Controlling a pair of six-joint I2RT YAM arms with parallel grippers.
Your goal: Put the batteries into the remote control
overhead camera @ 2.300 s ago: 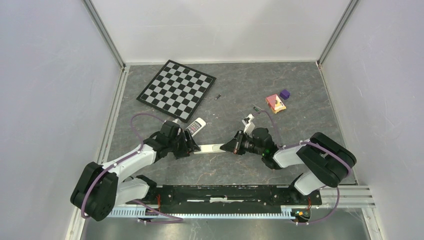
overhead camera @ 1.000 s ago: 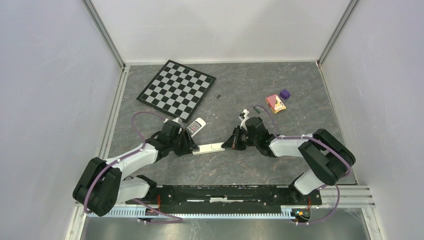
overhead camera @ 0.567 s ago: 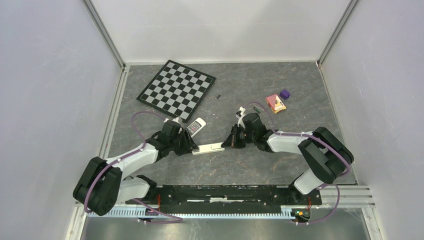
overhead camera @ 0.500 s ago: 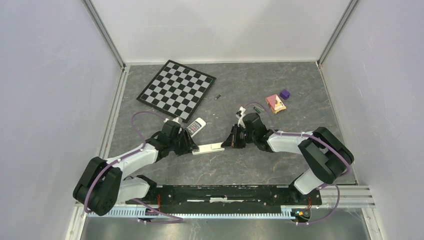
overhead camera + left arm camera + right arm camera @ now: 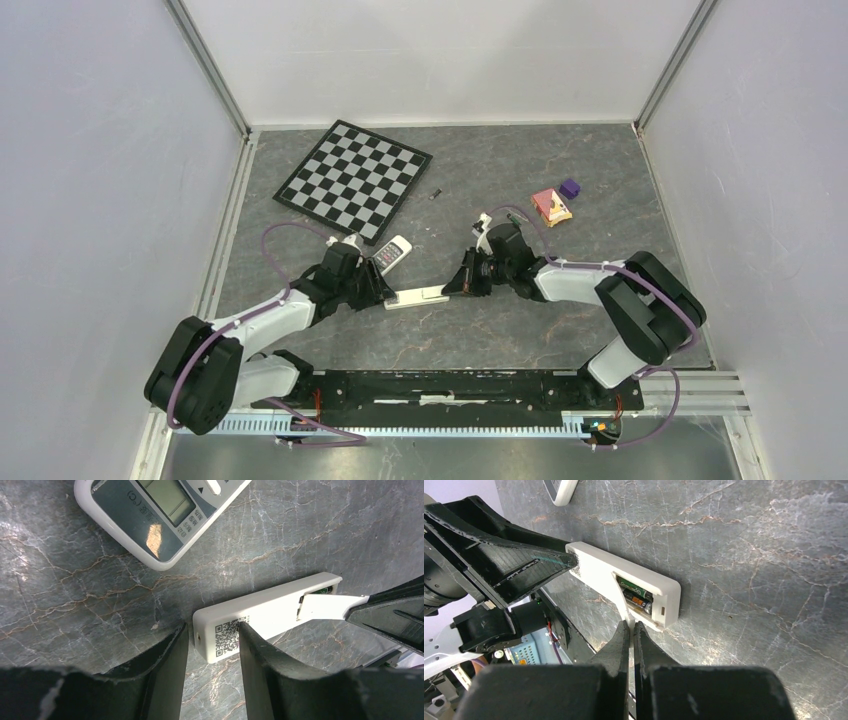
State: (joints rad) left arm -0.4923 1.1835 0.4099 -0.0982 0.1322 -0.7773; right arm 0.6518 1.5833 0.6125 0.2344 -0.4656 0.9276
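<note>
The remote control (image 5: 420, 296) is slim and white and lies face down mid-table, its QR label up (image 5: 227, 639). My left gripper (image 5: 385, 297) (image 5: 212, 630) straddles its left end, jaws part open. Two batteries (image 5: 636, 596) sit in the open compartment at the right end. My right gripper (image 5: 450, 290) (image 5: 630, 627) is shut on the thin white battery cover (image 5: 330, 606) (image 5: 624, 611), which slants down to the compartment's edge. A small dark battery (image 5: 437, 193) lies loose near the chessboard.
A second white remote with a display (image 5: 392, 252) (image 5: 160, 515) lies just behind my left gripper. A chessboard (image 5: 353, 180) is at the back left. A pink and yellow block (image 5: 551, 207) and a purple cube (image 5: 569, 188) sit back right.
Since the oldest frame my right wrist has swung toward the back, its tips staying at the remote's right end. Over the last second hardly anything has moved.
</note>
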